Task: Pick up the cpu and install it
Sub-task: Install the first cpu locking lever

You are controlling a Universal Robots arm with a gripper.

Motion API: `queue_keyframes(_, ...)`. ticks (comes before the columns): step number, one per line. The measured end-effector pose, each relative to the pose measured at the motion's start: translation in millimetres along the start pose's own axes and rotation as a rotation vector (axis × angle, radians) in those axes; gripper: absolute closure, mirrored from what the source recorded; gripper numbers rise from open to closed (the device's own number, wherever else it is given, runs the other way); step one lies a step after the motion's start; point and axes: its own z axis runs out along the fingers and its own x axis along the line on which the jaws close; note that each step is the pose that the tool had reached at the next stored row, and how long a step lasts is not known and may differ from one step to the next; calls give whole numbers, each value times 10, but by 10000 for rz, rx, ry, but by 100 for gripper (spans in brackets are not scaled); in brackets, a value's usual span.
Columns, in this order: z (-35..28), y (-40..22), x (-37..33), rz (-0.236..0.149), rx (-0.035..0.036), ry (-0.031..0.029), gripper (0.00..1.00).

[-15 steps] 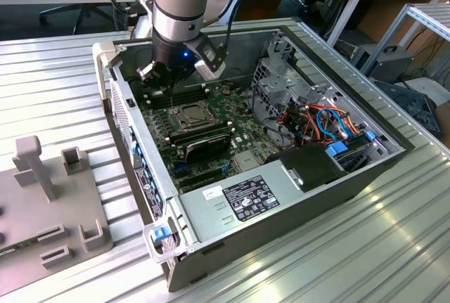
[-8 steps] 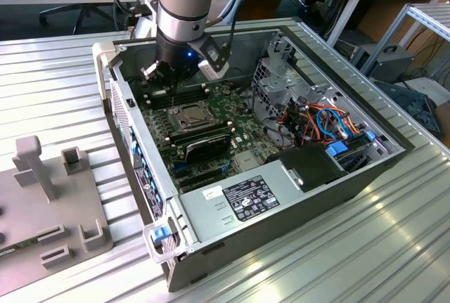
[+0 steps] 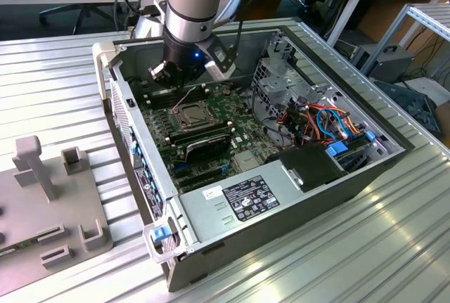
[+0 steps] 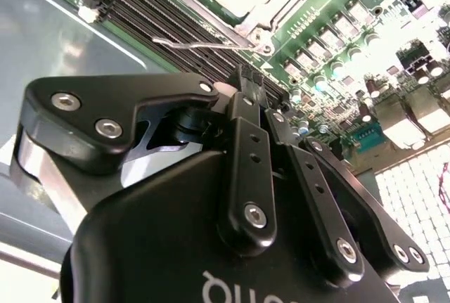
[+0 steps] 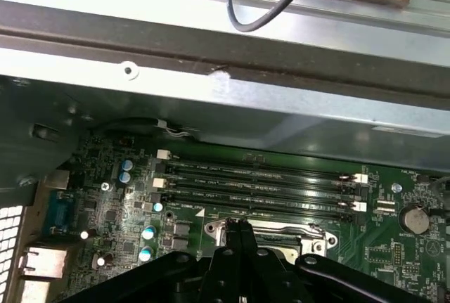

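**Finding the cpu (image 3: 191, 114) seated just past the tips of the claw (image 4: 247, 81)**

Seeing the cpu lying flat, dull metal top facing up, inside the socket frame (image 4: 242, 30) on the motherboard (image 5: 112, 204). Judging it to be already placed rather than carried. Being square, offering no long axis to line up against.

Placing it below and slightly ahead of the claw in the exterior view. In the second wrist view, appearing beyond the tips, with the thin socket lever (image 4: 190, 43) lying across the gap between the two.

Reading the claw as narrow: fingers meeting at their tips in both wrist views and gripping nothing visible. Hanging over the socket's edge, beside the memory slots (image 5: 260, 183), which are running crosswise on the far side of the tips from the cpu. Not managing to tell whether the tips are touching the lever or the board.

Moving outward, taking in the computer case (image 3: 133, 134) lying open around the claw, and a bundle of orange and blue cables (image 3: 316, 124) well off to one side of it. Noting the ribbed metal surface (image 3: 351, 261) carrying the case, and a grey fixture block (image 3: 49, 197) sitting far from the claw, outside the case wall.
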Motion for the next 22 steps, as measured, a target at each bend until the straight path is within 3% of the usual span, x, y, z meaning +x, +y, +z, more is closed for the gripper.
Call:
queue_keyframes(6,36,-18,-111,105,7,-19,89)
queue_keyframes(10,54,-5,-117,151,12,-27,89)
queue_keyframes(13,74,39,-121,162,11,-30,89)
queue_keyframes(22,81,42,-135,164,9,-32,89)
